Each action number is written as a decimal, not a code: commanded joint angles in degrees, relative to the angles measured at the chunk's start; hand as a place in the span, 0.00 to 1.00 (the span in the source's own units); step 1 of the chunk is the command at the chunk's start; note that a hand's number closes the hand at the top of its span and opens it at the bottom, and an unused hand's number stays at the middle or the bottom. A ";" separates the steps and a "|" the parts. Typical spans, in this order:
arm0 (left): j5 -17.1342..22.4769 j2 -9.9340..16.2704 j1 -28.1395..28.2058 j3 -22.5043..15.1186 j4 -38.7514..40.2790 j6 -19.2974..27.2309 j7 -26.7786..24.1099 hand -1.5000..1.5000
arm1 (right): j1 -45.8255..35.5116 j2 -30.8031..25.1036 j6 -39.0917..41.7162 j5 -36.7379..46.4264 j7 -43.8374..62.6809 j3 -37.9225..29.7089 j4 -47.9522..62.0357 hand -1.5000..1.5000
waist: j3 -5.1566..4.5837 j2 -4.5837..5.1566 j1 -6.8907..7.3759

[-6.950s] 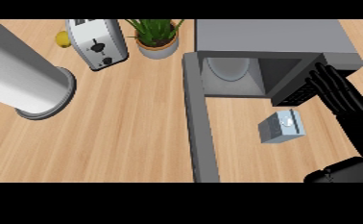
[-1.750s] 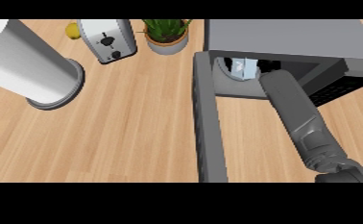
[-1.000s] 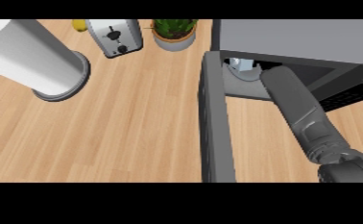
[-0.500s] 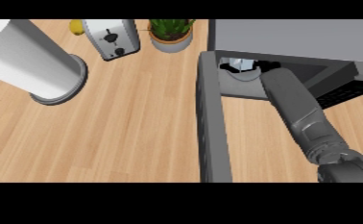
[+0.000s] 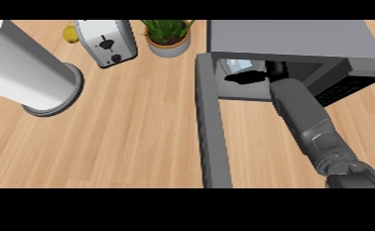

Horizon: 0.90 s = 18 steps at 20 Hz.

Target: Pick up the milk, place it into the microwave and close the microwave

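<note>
The right hand (image 5: 247, 77) is inside the microwave (image 5: 285, 39), its fingers dark against the cavity and next to the milk (image 5: 236, 66), but I cannot tell whether they are curled round the carton or already off it. The placing step looks nearly done; next the hand must come out clear and swing the open door (image 5: 212, 126) shut. Left to right on the worktop (image 5: 132, 126): one cylinder (image 5: 33, 76), one lemon (image 5: 70, 34), one toaster (image 5: 108, 41), one plant (image 5: 168, 36), one microwave, one milk.
</note>
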 commanded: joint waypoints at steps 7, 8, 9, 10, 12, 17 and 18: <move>-8.24 -2.91 -3.25 -7.94 -2.36 2.90 6.07 0.00 | 9.71 0.74 9.96 -1.94 -6.12 0.91 -3.74 0.00 | -0.15 -1.31 -3.35; -8.20 -1.25 -1.33 -6.75 -4.14 1.17 4.73 0.00 | 9.26 2.34 8.96 -2.30 -4.13 1.07 -4.49 0.00 | -0.15 -1.35 -2.86; -9.92 -3.44 -4.68 -10.20 -3.87 3.52 7.93 0.00 | 10.42 2.10 10.60 -2.53 -5.49 1.32 -5.82 0.00 | -0.17 -1.49 -3.72; -11.46 -4.24 -6.03 -11.73 -3.20 4.40 8.85 0.00 | 12.34 1.52 12.42 -2.25 -5.69 1.98 -6.10 0.00 | -0.18 -1.60 -4.21; -10.74 -3.12 -7.97 -11.16 -0.57 3.01 9.15 0.00 | 16.24 2.30 14.12 -2.56 -6.98 2.56 -7.50 0.00 | -0.24 -1.85 -4.99; -13.13 -3.51 -13.20 -15.27 -3.35 4.65 17.81 0.00 | 23.30 3.12 17.86 -3.54 -6.62 4.40 -13.60 0.00 | -0.23 -1.77 -5.06; -14.47 -4.63 -13.14 -16.72 -2.38 5.99 19.71 1.00 | 23.29 4.45 18.24 -3.87 -5.40 4.89 -16.17 0.00 | -0.29 -2.21 -6.30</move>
